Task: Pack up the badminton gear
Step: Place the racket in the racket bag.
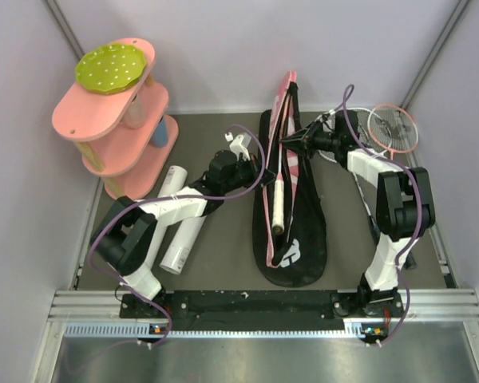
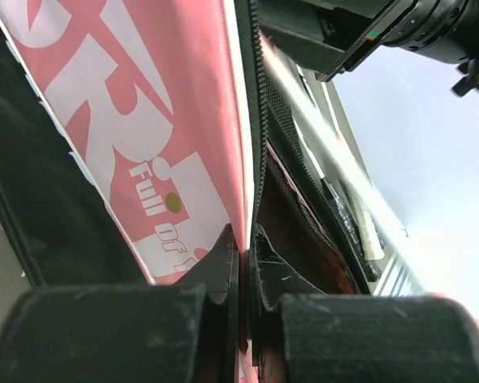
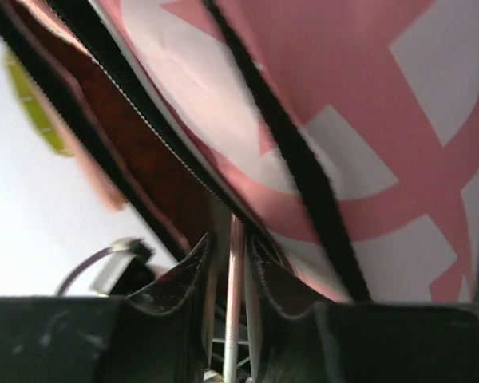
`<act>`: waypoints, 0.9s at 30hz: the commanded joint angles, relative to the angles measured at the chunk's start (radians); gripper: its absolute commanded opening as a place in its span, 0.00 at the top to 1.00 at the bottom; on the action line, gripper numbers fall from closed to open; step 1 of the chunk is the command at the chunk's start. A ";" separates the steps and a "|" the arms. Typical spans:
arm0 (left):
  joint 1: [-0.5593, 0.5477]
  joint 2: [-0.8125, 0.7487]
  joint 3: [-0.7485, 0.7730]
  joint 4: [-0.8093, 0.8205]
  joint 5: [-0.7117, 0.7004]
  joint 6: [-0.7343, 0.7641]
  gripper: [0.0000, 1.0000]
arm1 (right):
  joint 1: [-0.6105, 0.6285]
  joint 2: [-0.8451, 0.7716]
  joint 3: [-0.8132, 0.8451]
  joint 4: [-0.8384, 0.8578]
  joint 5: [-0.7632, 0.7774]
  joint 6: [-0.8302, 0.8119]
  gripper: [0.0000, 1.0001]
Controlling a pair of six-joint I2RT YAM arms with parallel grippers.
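Bag (image 1: 291, 247): mid-table, black side down, pink flap raised on edge, pointing toward 12 o'clock.
Racket (image 1: 277, 203): white handle lying inside the open bag.
Left claw (image 2: 243, 249): pinched tight on the flap's pink edge, reaching in from 9 o'clock.
Right claw (image 3: 231, 249): narrow, racket's shaft between the fingers, reaching in from 3 o'clock.
Other rackets (image 1: 393, 128): flat at 2 o'clock of the bag.
Tubes (image 1: 182, 238): lying at 8 o'clock.
Shelf (image 1: 116, 132): at 10 o'clock.

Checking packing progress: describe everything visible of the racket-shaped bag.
The racket-shaped fabric bag lies lengthwise on the grey table, unzipped: black panel with white logo flat, pink white-lettered flap lifted. A white racket handle lies inside. The left gripper pinches the flap's zipper edge; the right gripper straddles the racket's shaft.
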 commanded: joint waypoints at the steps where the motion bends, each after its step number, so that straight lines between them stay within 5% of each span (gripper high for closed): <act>1: -0.009 -0.063 -0.016 0.074 0.017 0.015 1.00 | 0.007 -0.040 0.109 -0.399 0.122 -0.466 0.76; 12: -0.009 -0.043 -0.009 0.094 0.023 0.000 1.00 | 0.073 -0.182 0.077 -0.645 0.236 -0.756 0.67; 16: -0.009 -0.040 0.000 0.096 0.039 -0.011 1.00 | 0.128 -0.218 0.037 -0.668 0.340 -0.796 0.76; 20: -0.011 -0.037 -0.004 0.106 0.066 -0.029 1.00 | 0.156 -0.184 0.059 -0.651 0.398 -0.808 1.00; 27: -0.009 -0.072 -0.047 0.076 0.092 -0.011 1.00 | 0.133 -0.163 0.146 -0.492 0.584 -0.775 1.00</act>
